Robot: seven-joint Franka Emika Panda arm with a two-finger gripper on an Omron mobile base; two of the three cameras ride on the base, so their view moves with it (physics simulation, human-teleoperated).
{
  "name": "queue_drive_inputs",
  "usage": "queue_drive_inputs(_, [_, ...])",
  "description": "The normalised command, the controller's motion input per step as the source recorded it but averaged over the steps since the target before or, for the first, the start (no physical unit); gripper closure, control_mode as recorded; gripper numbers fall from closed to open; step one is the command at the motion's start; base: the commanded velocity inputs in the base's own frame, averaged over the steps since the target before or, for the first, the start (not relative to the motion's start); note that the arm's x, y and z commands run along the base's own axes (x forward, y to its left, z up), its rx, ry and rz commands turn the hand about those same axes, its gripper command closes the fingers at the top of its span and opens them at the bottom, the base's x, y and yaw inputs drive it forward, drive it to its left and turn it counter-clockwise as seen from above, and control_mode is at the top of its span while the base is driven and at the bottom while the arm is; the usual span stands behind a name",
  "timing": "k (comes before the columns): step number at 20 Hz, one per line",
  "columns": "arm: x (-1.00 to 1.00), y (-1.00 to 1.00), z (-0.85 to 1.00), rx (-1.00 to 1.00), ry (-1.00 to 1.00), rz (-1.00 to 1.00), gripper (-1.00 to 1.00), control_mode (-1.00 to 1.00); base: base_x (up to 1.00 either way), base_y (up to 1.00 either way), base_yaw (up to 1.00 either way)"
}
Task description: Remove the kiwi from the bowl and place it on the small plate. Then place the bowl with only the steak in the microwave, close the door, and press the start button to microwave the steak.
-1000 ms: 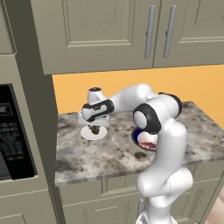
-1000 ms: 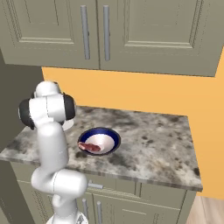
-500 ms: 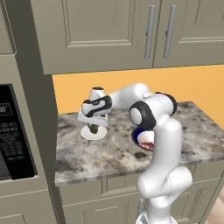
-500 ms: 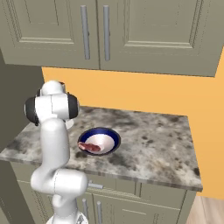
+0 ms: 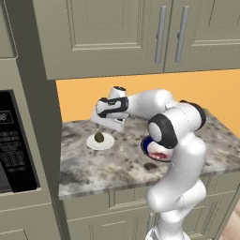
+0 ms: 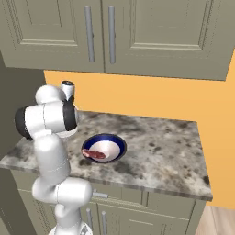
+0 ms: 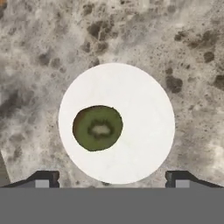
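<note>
With our claw (image 7: 112, 178) spread wide and holding nothing above the small plate (image 7: 144, 105), we take the first step as done: the kiwi (image 7: 97, 127) sits on the plate, left of centre, free of both fingertips (image 7: 43, 178). Next we must swing the arm across the counter (image 5: 117, 164) to the bowl (image 6: 104, 148) (only the steak (image 6: 95, 154) lies in it now), grip its rim and carry it level to the microwave (image 5: 16, 145) at the left.

Kiwi (image 7: 97, 127) lies on small plate (image 7: 140, 131); steak (image 6: 96, 155) in bowl (image 6: 117, 143).
</note>
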Motion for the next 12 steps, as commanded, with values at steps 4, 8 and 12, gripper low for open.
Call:
queue_drive_inputs(4, [-0.89, -0.81, 0.5, 0.17, -0.11, -0.1, -1.0, -1.0, 0.0, 0.0, 0.0])
queue_drive_inputs(8, [-0.81, -1.0, 0.23, 0.1, 0.0, -0.1, -1.0, -1.0, 0.0, 0.0, 0.0])
queue_drive_inputs(12, [-0.73, -1.0, 0.26, 0.09, 0.0, -0.1, -1.0, -1.0, 0.0, 0.0, 0.0])
